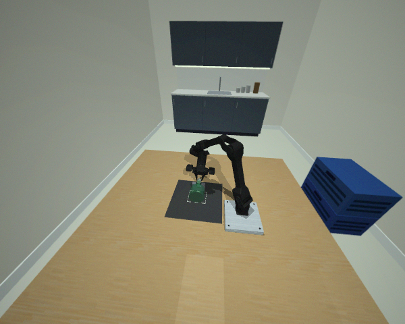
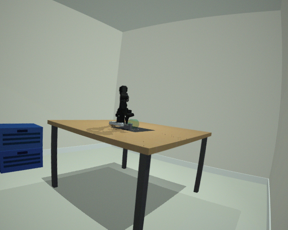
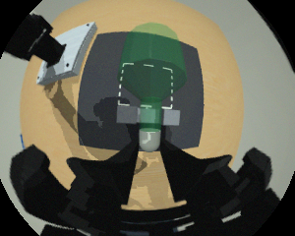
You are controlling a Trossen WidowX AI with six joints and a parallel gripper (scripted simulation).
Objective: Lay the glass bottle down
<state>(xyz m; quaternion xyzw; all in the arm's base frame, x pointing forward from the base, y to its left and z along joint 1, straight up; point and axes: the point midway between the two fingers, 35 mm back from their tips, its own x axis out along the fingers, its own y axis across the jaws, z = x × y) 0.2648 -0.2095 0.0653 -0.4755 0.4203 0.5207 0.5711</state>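
The green glass bottle [image 1: 197,195] [image 2: 134,123] [image 3: 152,54] lies about level on its side, low over the dark mat [image 1: 176,209] [image 2: 147,130] [image 3: 191,98]. My gripper [image 1: 198,179] [image 2: 126,122] [image 3: 149,141] is shut on the clear end of its neck. In the wrist view, the neck passes between the two prongs of the grey U-shaped rest [image 2: 130,126] [image 3: 127,114]. The body is over the dashed outline [image 1: 205,202] [image 3: 123,104] and appears past its far edge there. I cannot tell whether the neck touches the rest or the body touches the mat.
The arm's metal base plate [image 1: 242,223] [image 3: 79,51] stands beside the mat on the wooden table [image 1: 133,251] [image 2: 178,136]. Blue crates [image 1: 349,195] [image 2: 18,147] are beyond the table's edge. The cabinets and sink are far behind.
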